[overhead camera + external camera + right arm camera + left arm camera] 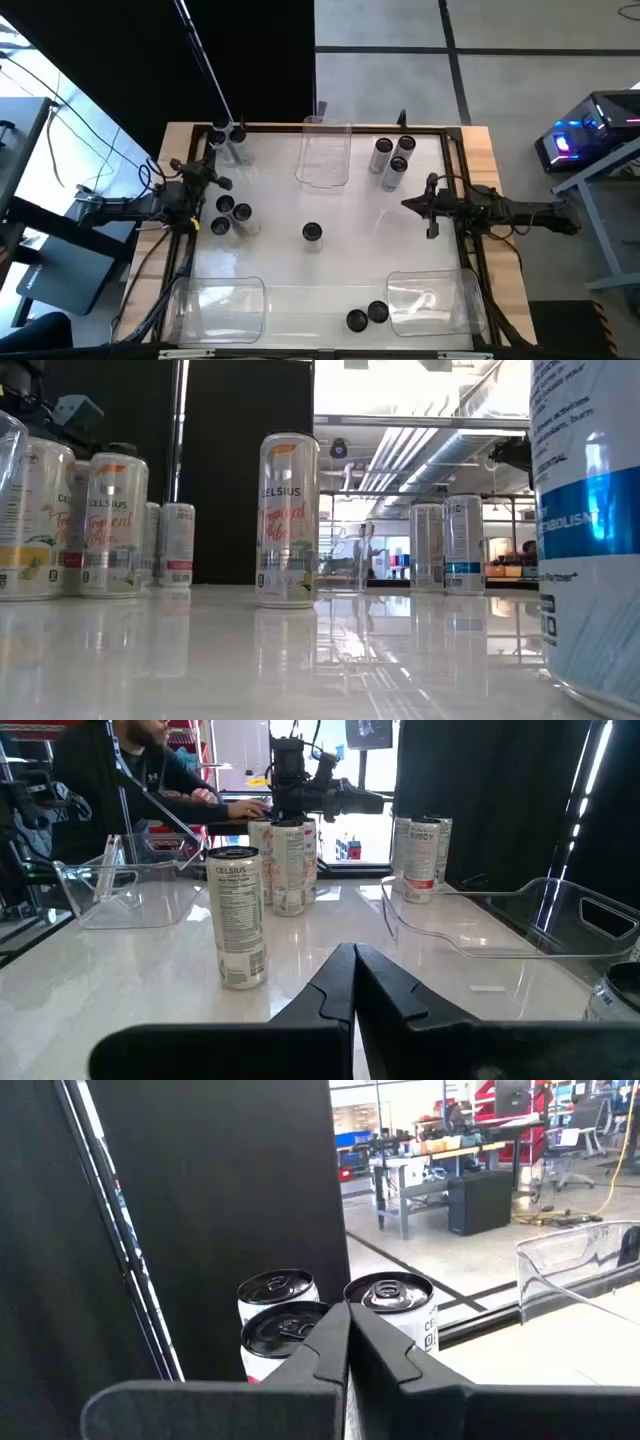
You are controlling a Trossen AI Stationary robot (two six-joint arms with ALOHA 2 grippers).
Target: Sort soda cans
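Soda cans with silver sides and dark tops stand upright on the white table in groups. Three are at the far left corner (228, 133), three at the left (229, 213) and three at the far right (395, 152). Two more are by the near edge (367, 316), and one stands alone in the middle (312, 232). My left gripper (213, 172) is shut at the left side, between the two left groups, pointing at the corner cans (385, 1295). My right gripper (405, 205) is shut at the right side, pointing level toward the middle can (238, 928). Neither touches a can.
Three clear plastic bins lie on the table: one at the far middle (323, 150), one at the near left (218, 305) and one at the near right (432, 300). A black curtain (200, 1200) stands behind the far left corner. A person (130, 760) sits beyond the table's left side.
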